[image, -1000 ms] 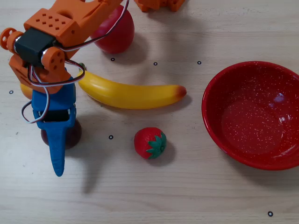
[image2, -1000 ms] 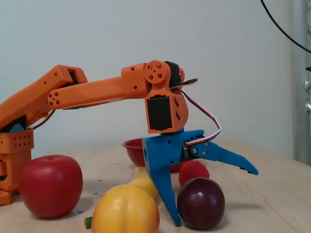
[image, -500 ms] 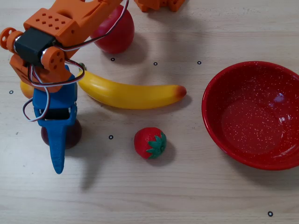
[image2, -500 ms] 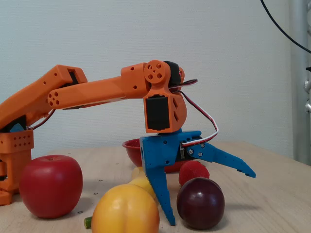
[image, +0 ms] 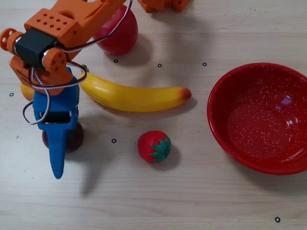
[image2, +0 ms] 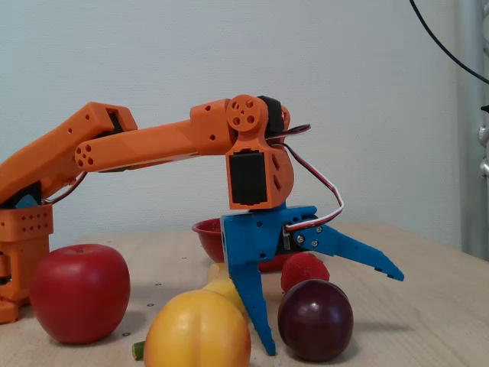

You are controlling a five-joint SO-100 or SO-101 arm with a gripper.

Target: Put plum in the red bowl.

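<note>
overhead view: the plum (image: 72, 139) lies at the left of the table, mostly hidden under the blue gripper (image: 64, 153), with only its dark edges showing on either side of the jaw mount. the red bowl (image: 218, 124) sits empty at the right edge, well apart from the plum; a strawberry (image: 153, 146) and a banana (image: 134, 97) lie between them, and an apple (image: 117, 36) rests at the far edge, left of centre, beside the orange arm (image: 67, 24).

fixed view, from table level: the gripper (image2: 332, 310) is spread wide and holds nothing. one finger points steeply down with its tip near the table just left of the plum (image2: 315, 319); the other reaches out to the right above the fruit, clear of its top. the plum thus sits inside the open jaws, close to or touching the lower finger; contact cannot be settled from these pictures. a peach (image2: 197, 330) stands nearest the camera, left of the lower finger, with the apple (image2: 79, 292) further left and the bowl's rim (image2: 205, 228) beyond the gripper.

judgement: the plum is round, so no axis matters; the coming move turns on the upper finger closing down onto it, then a carry to the right in the overhead view, over the strawberry. the glossy skin could slip out as the jaws close.
</note>
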